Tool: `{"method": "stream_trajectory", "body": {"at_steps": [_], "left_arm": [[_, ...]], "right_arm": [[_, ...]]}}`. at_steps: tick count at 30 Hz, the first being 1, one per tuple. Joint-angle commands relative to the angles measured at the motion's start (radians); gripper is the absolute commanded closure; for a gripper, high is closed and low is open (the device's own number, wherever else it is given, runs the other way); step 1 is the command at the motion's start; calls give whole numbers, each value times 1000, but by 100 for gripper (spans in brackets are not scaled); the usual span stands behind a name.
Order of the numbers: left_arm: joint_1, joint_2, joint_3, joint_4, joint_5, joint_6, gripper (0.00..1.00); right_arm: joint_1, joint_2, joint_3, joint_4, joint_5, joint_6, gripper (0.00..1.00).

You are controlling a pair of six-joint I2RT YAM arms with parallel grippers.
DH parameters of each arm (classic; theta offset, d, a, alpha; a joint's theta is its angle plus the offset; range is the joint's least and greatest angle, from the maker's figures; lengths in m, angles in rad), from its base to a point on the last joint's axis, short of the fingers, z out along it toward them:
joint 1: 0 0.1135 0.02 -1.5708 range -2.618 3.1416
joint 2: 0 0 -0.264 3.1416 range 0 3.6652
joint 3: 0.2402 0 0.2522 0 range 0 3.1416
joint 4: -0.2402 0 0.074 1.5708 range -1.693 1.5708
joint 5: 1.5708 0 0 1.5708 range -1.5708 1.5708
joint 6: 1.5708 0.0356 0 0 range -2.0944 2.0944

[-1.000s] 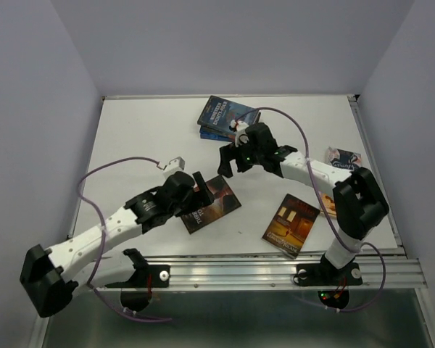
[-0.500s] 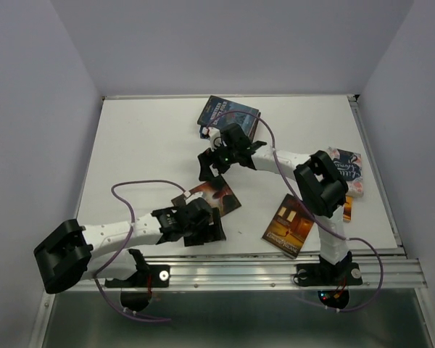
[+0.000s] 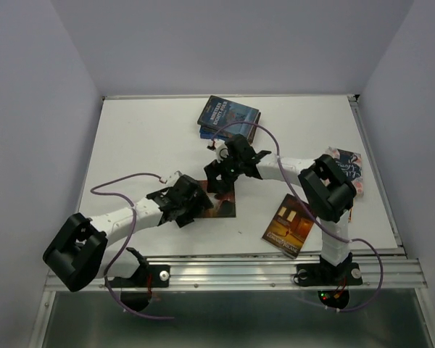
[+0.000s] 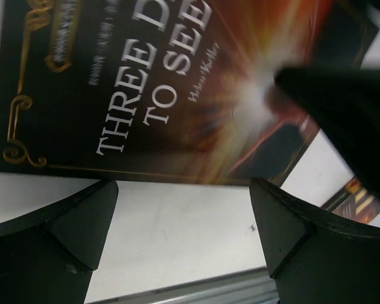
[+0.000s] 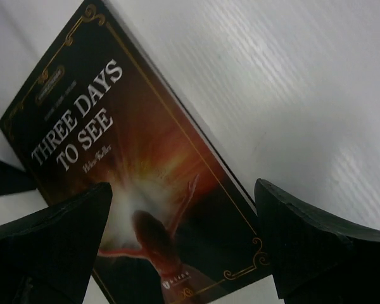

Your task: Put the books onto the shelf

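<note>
**Item:** "Three Days to See" paperback (image 3: 225, 204). Flat on the bench (image 3: 145, 138), cover up, gripped by nothing.

**Left claw** (image 4: 180, 190): spread wide, empty, low over the bench. Paperback just ahead of its fingertips, long edge facing the gap, bare bench between the fingers.

**Right claw** (image 5: 182, 190): spread wide, empty, tilted down from the opposite side. Paperback directly under and ahead of it, one corner reaching in between the fingers.

**Reason for placement (judged):** thin book, flush with the bench, so hard to pinch from above. Two claws closing on opposite sides look set to pin one edge and lift the other.

**Other stock:**
- Dark blue paperbacks (image 3: 229, 116) stacked beyond the right claw.
- Orange-brown paperback (image 3: 291, 225) off to its outer side.
- Pale paperback (image 3: 348, 168) past its elbow.
- All well apart from both claws.

**Shelf:** not in view.
</note>
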Motion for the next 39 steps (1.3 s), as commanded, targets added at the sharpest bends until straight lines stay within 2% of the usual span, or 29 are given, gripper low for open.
{"method": "stream_trajectory", "body": {"at_steps": [1, 7, 19, 30, 34, 39], "left_arm": [[76, 54, 44, -99, -185, 29, 1], [168, 148, 117, -36, -170, 105, 1], [170, 243, 93, 52, -84, 125, 3], [170, 289, 139, 26, -90, 135, 3], [170, 292, 148, 26, -93, 128, 3], [170, 298, 160, 20, -94, 119, 3]], "right_arm": [[6, -114, -96, -42, 64, 114, 0], [6, -192, -147, -40, 51, 198, 2], [6, -214, -86, -11, 2, 310, 7], [6, -244, -78, -11, 45, 323, 12], [6, -258, -84, -14, 29, 321, 25], [6, -234, -97, -39, 15, 349, 35]]}}
